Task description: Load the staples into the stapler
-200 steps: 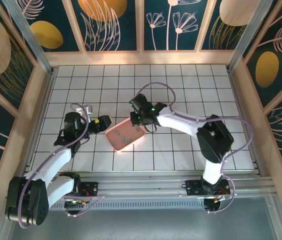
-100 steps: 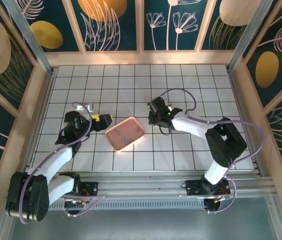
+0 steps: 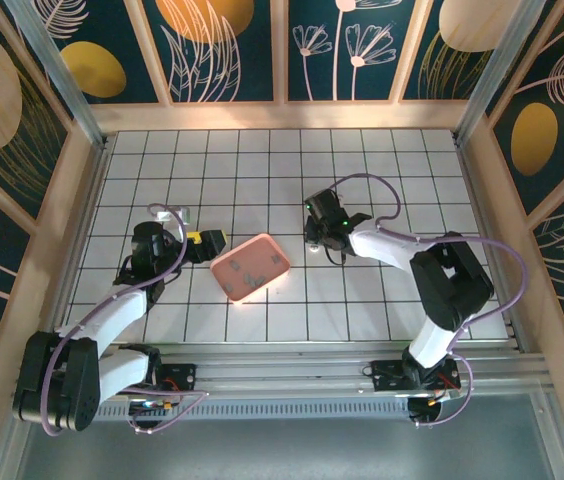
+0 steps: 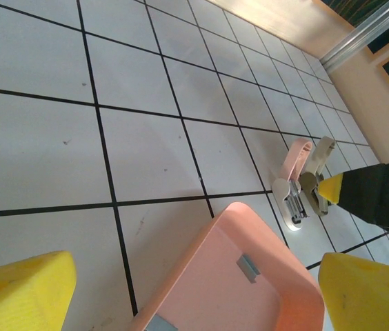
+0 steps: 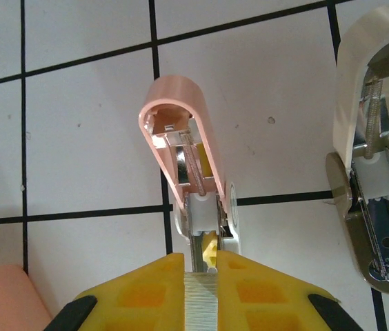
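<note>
Staples point(image 5: 201, 312) pinched in nearly closed right claw point(image 5: 200, 265), touching open stapler point(image 5: 181, 131)

Overhead: the tray point(image 3: 220, 268) sits on the table point(image 3: 362, 160) between my two grippers. My left gripper point(image 3: 217, 240) is just beside the tray's far-left edge. My right gripper point(image 5: 201, 269) is off to the tray's right, apart from it.

Left wrist view: the staples point(image 4: 247, 267) lie inside the tray, apart from one another.

Right wrist view: the stapler point(image 5: 181, 138) lies on the table directly ahead of my right gripper, its channel end at my fingertips and its lid end pointing away. A staple strip point(image 5: 201, 303) sits between my fingers, in line with the stapler's channel. A second stapler point(image 5: 377, 172) lies to the right in this view, near the first but apart.
</note>
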You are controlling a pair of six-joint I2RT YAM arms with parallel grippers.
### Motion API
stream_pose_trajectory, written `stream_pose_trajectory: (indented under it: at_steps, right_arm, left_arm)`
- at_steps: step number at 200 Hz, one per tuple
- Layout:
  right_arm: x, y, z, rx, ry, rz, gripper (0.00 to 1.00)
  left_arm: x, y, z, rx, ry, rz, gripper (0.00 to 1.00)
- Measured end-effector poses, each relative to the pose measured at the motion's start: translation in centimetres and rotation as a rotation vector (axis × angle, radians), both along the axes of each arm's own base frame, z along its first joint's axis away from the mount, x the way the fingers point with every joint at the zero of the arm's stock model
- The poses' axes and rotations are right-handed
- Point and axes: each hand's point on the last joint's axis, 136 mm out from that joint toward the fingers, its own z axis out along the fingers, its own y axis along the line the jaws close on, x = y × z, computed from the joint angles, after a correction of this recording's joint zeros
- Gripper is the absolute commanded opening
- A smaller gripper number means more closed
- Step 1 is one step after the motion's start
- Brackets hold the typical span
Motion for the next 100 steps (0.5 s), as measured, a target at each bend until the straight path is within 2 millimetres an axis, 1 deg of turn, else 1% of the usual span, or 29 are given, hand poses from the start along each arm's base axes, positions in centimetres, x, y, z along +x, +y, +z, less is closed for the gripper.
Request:
stream_pose_trajectory:
  at_steps: [28,100]
  right_arm:
    - [0.0,0.1,-0.8,-0.010,0.011,0.008,0.16]
    - [0.4,0.3,-1.5,-0.018,0.009,0.019,0.16]
  left_arm:
    - [0.0,0.0,-0.2,0.000,0.006,-0.002,0.91]
    - [0.0,-0.1,-0.3,0.001,0.010,-0.003,0.91]
